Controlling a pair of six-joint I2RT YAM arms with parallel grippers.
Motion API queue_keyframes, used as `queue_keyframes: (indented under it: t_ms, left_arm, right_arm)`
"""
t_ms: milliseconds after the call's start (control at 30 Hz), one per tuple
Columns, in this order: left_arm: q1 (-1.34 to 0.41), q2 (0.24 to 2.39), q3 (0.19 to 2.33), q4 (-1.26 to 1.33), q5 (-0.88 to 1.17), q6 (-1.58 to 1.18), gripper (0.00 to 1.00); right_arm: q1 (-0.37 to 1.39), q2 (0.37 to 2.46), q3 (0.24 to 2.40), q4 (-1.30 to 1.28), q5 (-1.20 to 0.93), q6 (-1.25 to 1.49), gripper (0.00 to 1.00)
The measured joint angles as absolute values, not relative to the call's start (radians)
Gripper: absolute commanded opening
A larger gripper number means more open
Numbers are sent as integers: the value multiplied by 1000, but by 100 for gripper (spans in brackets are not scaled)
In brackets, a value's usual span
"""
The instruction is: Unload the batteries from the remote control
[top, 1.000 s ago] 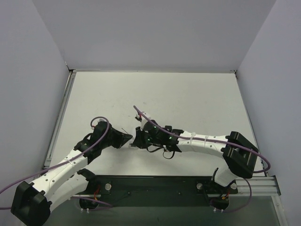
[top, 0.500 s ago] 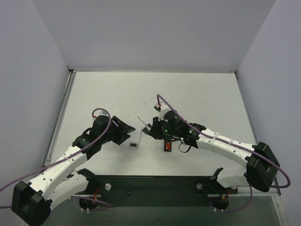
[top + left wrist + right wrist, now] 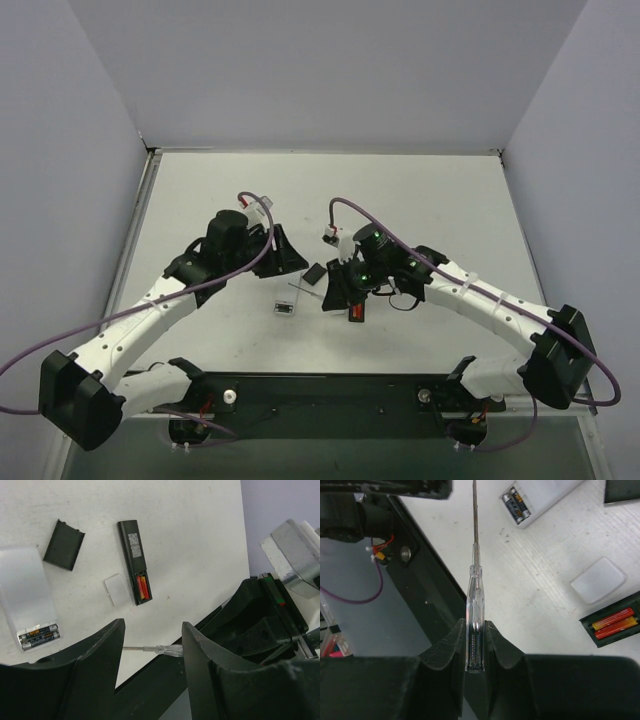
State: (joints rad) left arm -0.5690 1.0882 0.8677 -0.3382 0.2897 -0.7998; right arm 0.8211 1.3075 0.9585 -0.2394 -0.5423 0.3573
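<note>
Remote control (image 3: 131, 550) lies back upward on the table (image 3: 200, 540). Its battery recess is uncovered, and the two red batteries (image 3: 142, 586) sit side by side in the end nearer the arm bases.

Going left to right in the left wrist view, first comes a white remote (image 3: 25, 590) with its own cells exposed, and the black cover (image 3: 63, 545) lies just beyond it. Next is a small white cover (image 3: 117, 590) just beside the black bar's flank, then the bar itself.

The left gripper (image 3: 152, 630) hangs above these with its jaws apart and nothing between them. The bar sits ahead of the gap with its long axis running away from the jaws, so their closing line crosses its width.

Further right, the right gripper (image 3: 476, 625) is clamped on the clear handle of a screwdriver (image 3: 474, 570). The shaft points off towards the white remote, while the open recess lies close by at the lower right of those jaws.

From above, the right arm looks the nearer. Levering a cell out would probably mean swinging the tip round to the recess.
</note>
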Motion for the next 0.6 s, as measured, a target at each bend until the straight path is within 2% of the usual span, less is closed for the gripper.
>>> queue_keyframes:
  t_ms: [367,600]
  left_arm:
    - [-569,1204,925,-329,715,-544,54]
    - [-569,1203,925,-283,883,-493,52]
  right_arm:
    - [764,1276,984,-323,-702,289,0]
    - [707,1195,956,-329,-820,266,0]
